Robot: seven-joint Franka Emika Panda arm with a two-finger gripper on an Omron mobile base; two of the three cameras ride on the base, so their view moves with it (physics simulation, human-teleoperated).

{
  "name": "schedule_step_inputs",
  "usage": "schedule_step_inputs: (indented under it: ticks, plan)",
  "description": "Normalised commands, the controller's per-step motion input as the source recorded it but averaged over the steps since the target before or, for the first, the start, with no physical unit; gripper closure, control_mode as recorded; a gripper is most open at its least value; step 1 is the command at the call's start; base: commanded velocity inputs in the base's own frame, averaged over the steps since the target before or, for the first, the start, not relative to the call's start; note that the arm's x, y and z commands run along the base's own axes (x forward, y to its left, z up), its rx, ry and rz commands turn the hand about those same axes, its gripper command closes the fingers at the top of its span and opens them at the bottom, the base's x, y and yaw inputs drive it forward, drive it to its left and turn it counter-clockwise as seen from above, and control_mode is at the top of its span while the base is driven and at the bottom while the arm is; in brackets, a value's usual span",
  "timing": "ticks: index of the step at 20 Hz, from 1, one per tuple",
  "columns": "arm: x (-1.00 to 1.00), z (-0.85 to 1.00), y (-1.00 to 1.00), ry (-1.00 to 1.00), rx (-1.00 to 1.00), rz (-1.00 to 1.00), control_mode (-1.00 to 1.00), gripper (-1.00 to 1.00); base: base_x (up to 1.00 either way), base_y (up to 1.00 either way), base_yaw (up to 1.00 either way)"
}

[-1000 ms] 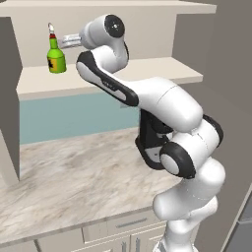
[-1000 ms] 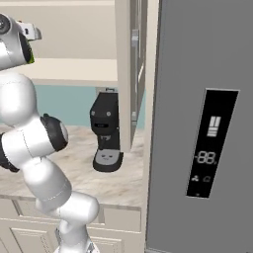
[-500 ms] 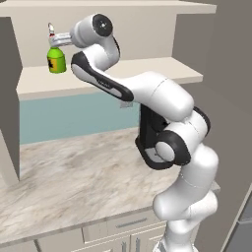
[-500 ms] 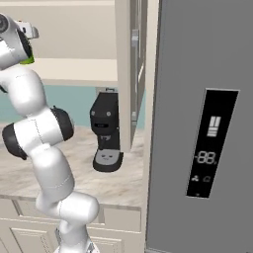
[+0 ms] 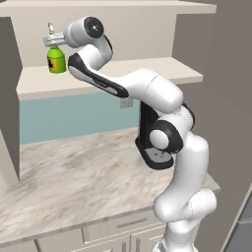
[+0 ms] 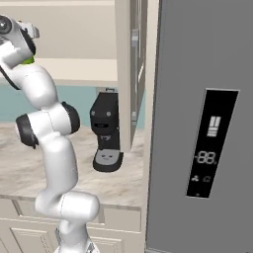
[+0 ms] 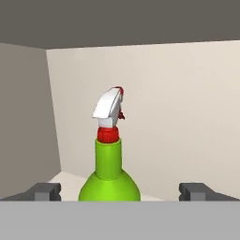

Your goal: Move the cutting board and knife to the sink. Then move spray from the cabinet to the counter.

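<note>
I see the spray (image 5: 56,59) standing upright on the cabinet (image 5: 113,74) shelf near its left end, nozzle up. A black coffee machine (image 6: 105,131) sits on the counter (image 5: 74,172) below. My gripper (image 7: 123,191) is spread wide, fingers short of the bottle, not clamping

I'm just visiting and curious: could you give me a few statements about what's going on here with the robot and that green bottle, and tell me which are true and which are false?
1. The spray stands upright on a shelf of the cabinet. True.
2. The gripper is clamped shut on the bottle. False: its fingers stand wide open, still short of the bottle.
3. The bottle's nozzle top is blue. False: it is white and red.
4. A black coffee machine sits on the counter. True.
</note>
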Motion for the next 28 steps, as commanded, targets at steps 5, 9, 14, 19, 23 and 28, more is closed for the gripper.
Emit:
schedule_step_inputs:
  ticks: [5,9,14,19,23,28]
  plan:
    - [0.27,0.00,0.23,0.00,0.00,0.00,-1.00,-1.00,0.00,0.00,0.00]
    - [0.21,0.00,0.26,0.00,0.00,0.00,-1.00,-1.00,0.00,0.00,0.00]
    - [0.16,0.00,0.16,0.00,0.00,0.00,-1.00,-1.00,0.00,0.00,0.00]
    - [0.10,0.00,0.01,0.00,0.00,0.00,-1.00,-1.00,0.00,0.00,0.00]
    - [0.07,-0.01,0.00,0.00,0.00,0.00,-1.00,-1.00,0.00,0.00,0.00]
    - [0.05,0.00,0.00,0.00,0.00,0.00,-1.00,-1.00,0.00,0.00,0.00]
